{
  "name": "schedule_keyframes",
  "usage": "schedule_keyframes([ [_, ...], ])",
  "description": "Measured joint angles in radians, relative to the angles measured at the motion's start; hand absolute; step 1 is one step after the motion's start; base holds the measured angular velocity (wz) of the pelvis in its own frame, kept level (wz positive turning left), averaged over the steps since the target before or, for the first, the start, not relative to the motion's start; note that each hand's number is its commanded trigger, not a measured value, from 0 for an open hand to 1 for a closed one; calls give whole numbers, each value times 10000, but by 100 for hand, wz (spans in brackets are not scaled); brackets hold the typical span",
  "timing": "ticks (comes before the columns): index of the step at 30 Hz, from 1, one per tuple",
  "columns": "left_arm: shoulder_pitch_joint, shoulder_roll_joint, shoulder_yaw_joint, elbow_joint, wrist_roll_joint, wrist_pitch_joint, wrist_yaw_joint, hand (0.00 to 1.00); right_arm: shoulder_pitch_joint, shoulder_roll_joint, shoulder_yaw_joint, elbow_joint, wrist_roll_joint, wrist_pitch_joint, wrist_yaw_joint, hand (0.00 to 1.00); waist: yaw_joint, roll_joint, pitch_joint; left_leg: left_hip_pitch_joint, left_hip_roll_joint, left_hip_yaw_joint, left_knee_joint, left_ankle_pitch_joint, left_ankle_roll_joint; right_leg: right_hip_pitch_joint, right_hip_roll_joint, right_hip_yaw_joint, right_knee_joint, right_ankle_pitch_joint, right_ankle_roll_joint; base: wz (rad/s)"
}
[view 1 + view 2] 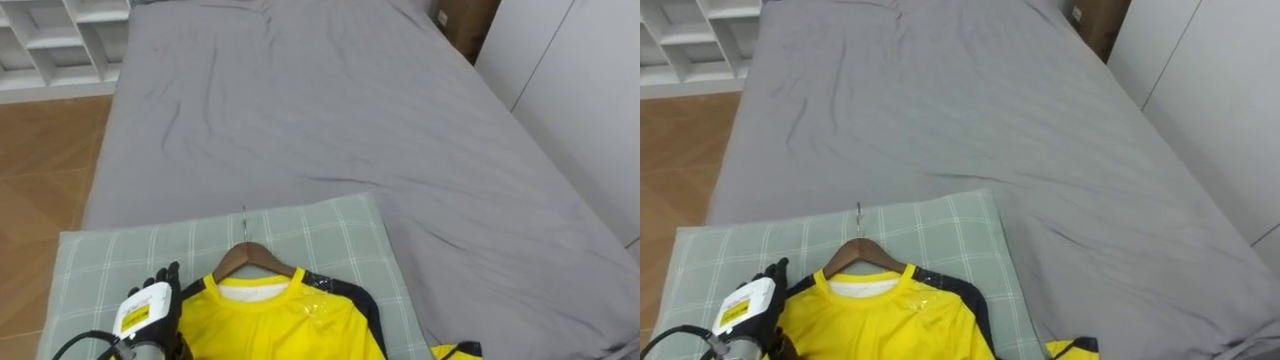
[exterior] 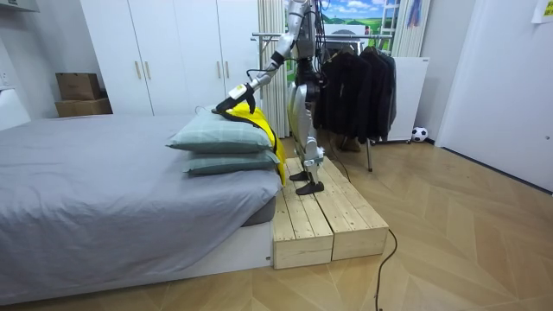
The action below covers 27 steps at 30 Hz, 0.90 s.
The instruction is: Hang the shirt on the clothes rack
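A yellow shirt (image 1: 290, 325) with dark sleeve trim sits on a wooden hanger (image 1: 250, 258), whose metal hook (image 1: 245, 225) points up the bed. Both lie on a green checked pillow (image 1: 320, 235). My left hand (image 1: 150, 305) comes in from the lower left, its fingers open beside the shirt's shoulder at the hanger's end. In the room view I stand on a wooden platform (image 2: 320, 216) at the head of the bed, with that arm stretched to the shirt (image 2: 251, 117) on the stacked pillows (image 2: 216, 138).
The grey bed (image 1: 330, 110) stretches ahead. A white shelf unit (image 1: 60, 40) stands at the far left and a cardboard box (image 1: 465, 25) at the far right. Behind me a clothes rack (image 2: 359, 82) holds dark garments.
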Motion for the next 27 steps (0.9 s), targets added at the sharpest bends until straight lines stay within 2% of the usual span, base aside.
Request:
schedule_keyframes([
  [6, -36, 56, -199, 207, -29, 61, -382, 0, -55, 0, 8, -5, -16, 23, 0, 0, -26, 16, 10, -16, 30, 81, 40, 1, -2, -87, 10, 46, 101, 0, 0, -3],
  [11, -36, 56, -205, 276, -26, 90, -658, 0, -188, 1, 8, -13, -334, 206, -11, 0, -52, 25, 23, -30, 46, 157, 98, 2, -2, -139, 12, 61, 222, -1, -2, -3],
  [21, -71, 92, -407, 355, -400, 111, -1040, 0, -312, -2, 13, -16, -445, 207, -104, 0, -51, 90, 57, -188, 59, 140, 229, 4, 5, -276, -1, 46, 381, 2, -7, 0],
  [22, -71, 91, -408, 394, -400, 111, -1041, 15, -313, -1, 14, -16, -445, 207, -102, 0, -50, 106, 56, -187, 60, 139, 225, 6, 7, -276, 0, 46, 380, 2, -7, 0],
  [23, -71, 91, -409, 409, -400, 117, -1042, 50, -314, -2, 13, -16, -443, 206, -102, 0, -49, 118, 53, -187, 63, 138, 224, 6, 8, -274, 2, 45, 380, 2, -7, 0],
  [26, -71, 91, -411, 416, -470, 126, -1057, 100, -325, -3, 13, -15, -440, 201, -102, 0, -33, 152, 57, -169, 62, 140, 218, 8, 8, -266, 3, 54, 370, 2, -7, 0],
  [27, -71, 91, -411, 416, -494, 129, -1058, 100, -324, -3, 13, -15, -440, 200, -102, 0, -34, 158, 59, -168, 61, 141, 218, 8, 8, -266, 2, 55, 368, 1, -6, 0],
])
